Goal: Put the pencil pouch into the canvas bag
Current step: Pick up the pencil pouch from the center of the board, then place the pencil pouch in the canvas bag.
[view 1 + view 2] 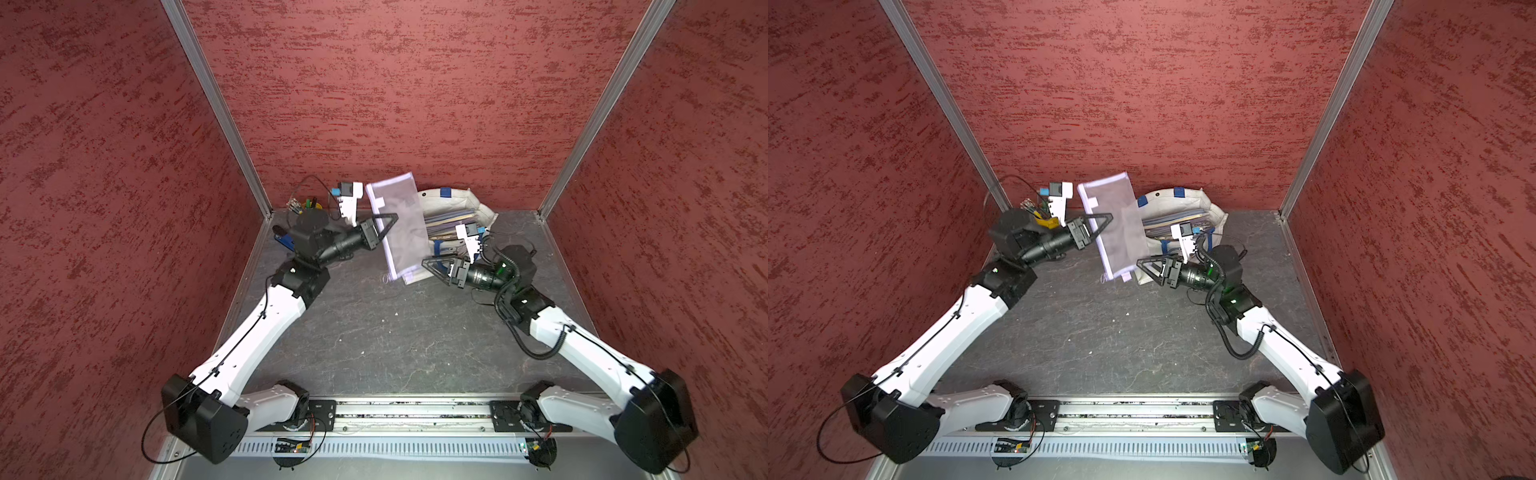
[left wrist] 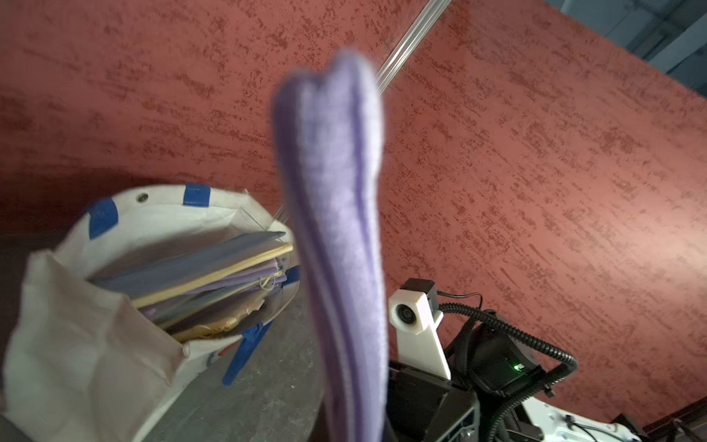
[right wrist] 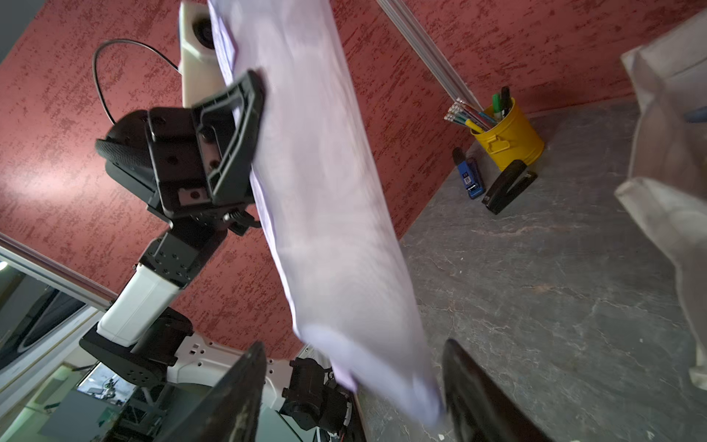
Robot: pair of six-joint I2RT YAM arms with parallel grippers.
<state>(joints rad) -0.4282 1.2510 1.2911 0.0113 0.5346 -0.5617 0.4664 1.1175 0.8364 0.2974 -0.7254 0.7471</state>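
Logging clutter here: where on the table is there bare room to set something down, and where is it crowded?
Bare: the middle of the table, between the left arm and right arm. Crowded: the back, with the pen cup, blue stapler and black stapler in the left corner, the stuffed canvas bag further right, and the pencil pouch held up between.

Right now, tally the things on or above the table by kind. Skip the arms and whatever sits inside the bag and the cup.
pouch: 1
bag: 1
cup: 1
staplers: 2, the blue stapler and the black stapler
Total: 5
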